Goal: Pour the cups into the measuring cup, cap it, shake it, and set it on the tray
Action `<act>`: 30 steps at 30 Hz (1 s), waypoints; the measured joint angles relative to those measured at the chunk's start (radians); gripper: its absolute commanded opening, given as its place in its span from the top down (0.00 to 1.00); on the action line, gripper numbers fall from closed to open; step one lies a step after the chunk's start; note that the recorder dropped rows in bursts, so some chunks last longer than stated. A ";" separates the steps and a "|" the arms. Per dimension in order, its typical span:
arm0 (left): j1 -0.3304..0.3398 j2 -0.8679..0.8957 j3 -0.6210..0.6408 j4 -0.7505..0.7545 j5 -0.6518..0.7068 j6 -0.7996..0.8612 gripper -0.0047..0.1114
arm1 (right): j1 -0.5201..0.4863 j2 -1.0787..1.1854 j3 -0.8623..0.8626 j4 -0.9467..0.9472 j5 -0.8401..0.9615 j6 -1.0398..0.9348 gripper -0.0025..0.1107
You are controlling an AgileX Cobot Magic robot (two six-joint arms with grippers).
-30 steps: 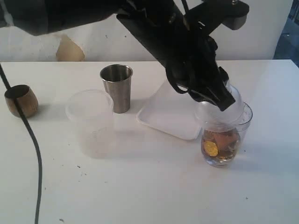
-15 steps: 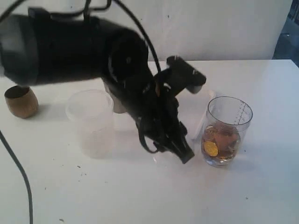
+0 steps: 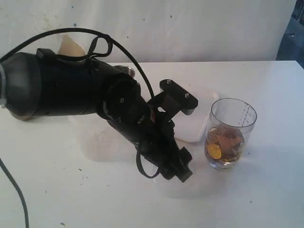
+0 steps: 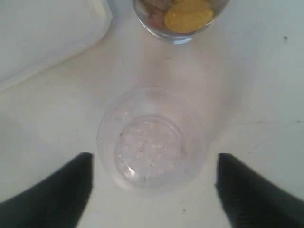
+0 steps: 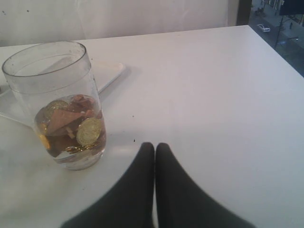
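The measuring cup (image 3: 231, 133) stands upright on the white table, uncapped, with coins and brown pieces in liquid at its bottom; it also shows in the wrist views (image 4: 178, 14) (image 5: 57, 104). A clear dome lid (image 4: 151, 138) lies on the table just left of it. My left gripper (image 4: 154, 156) is open, one finger on each side of the lid, not touching it. In the exterior view the left gripper (image 3: 178, 170) hangs low over the table. My right gripper (image 5: 155, 148) is shut on nothing, beside the measuring cup. The left arm hides the wood-look cup.
The white tray (image 3: 195, 124) lies behind the measuring cup, partly behind the arm, and appears in both wrist views (image 4: 42, 33) (image 5: 110, 72). The frosted cup (image 3: 92, 137) and the steel tumbler's rim (image 3: 126, 70) peek out from behind the left arm.
My left arm has swung from the measuring cup's mouth down to the table on its left. The dome lid it held there now lies on the table between open fingers.
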 measured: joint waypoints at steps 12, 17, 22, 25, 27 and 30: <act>0.000 -0.107 -0.162 0.015 0.387 -0.016 0.96 | 0.000 0.000 0.000 0.000 0.000 0.000 0.98; 0.000 -0.412 -0.159 0.015 0.385 -0.086 0.95 | 0.000 0.000 0.000 0.000 0.000 0.000 0.98; 0.000 -0.772 0.034 -0.011 0.179 -0.102 0.95 | 0.000 0.000 0.000 0.000 0.000 0.000 0.98; 0.000 -0.971 0.216 -0.013 -0.018 -0.102 0.95 | 0.000 0.000 0.000 0.000 0.000 0.000 0.98; 0.000 -1.076 0.327 -0.015 -0.119 -0.102 0.95 | 0.000 0.000 0.000 0.000 0.000 0.000 0.98; 0.000 -1.240 0.506 -0.015 -0.250 -0.102 0.95 | 0.000 0.000 0.000 0.000 0.000 0.000 0.98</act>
